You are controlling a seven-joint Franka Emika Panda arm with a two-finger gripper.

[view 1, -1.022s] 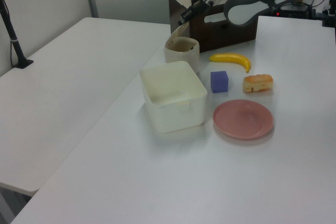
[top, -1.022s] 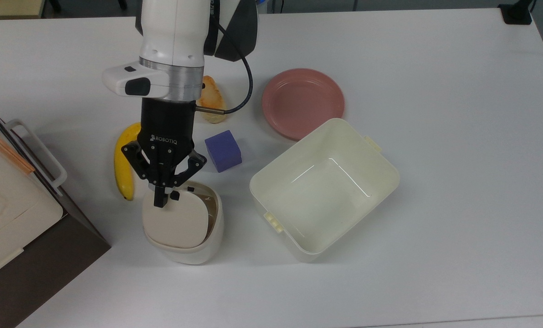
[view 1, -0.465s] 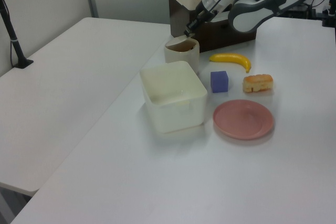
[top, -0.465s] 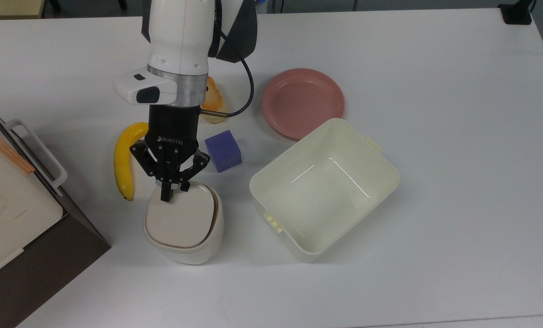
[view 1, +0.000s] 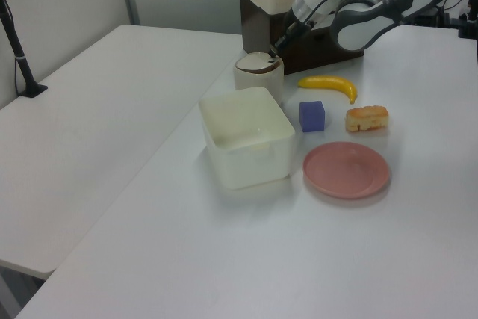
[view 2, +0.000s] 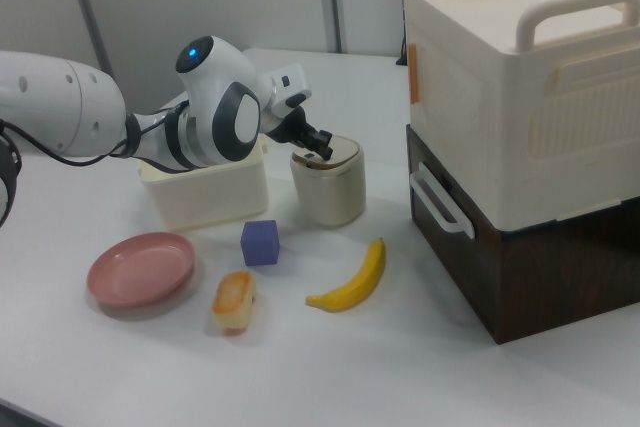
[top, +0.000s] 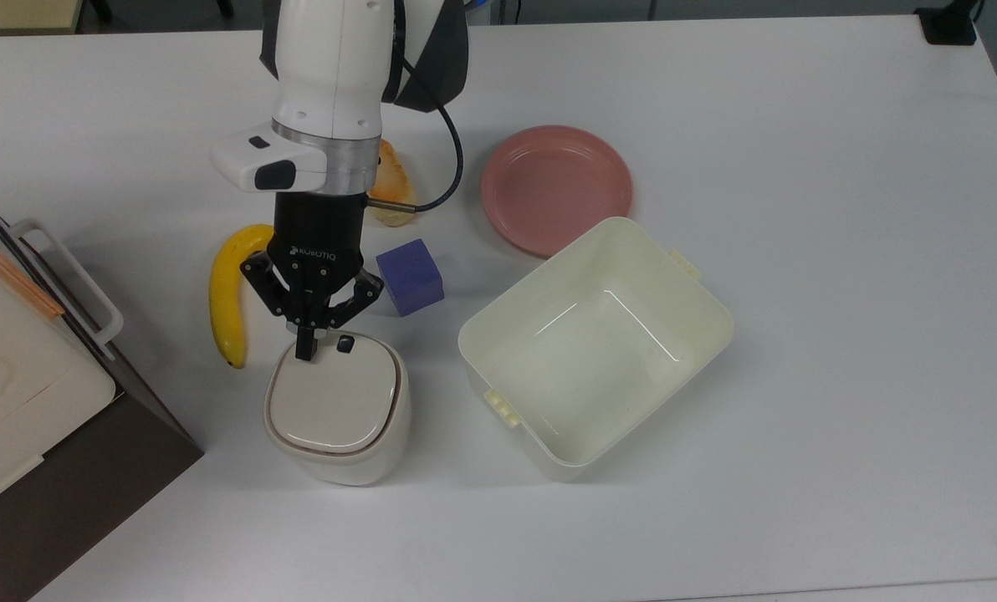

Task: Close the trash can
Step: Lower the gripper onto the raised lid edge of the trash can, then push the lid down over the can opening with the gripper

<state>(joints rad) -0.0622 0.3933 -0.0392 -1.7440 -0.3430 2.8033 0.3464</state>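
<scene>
We found the trash can (top: 337, 410) near the table's (top: 800, 167) left edge in the top view, just beside the banana (top: 229, 293), its lid lying nearly flat on the rim. Our gripper (top: 306, 349), fingers pressed together on nothing, rested its tips on the lid's edge beside the dark button (top: 346, 344). We judged that pushing off-centre could tip the light can, or leave the lid unlatched.

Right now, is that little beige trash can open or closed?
Closed, or very nearly. In the top view the trash can's lid lies flat inside its rim, covering the inside. The tool sits at the lid's edge beside the dark button.
</scene>
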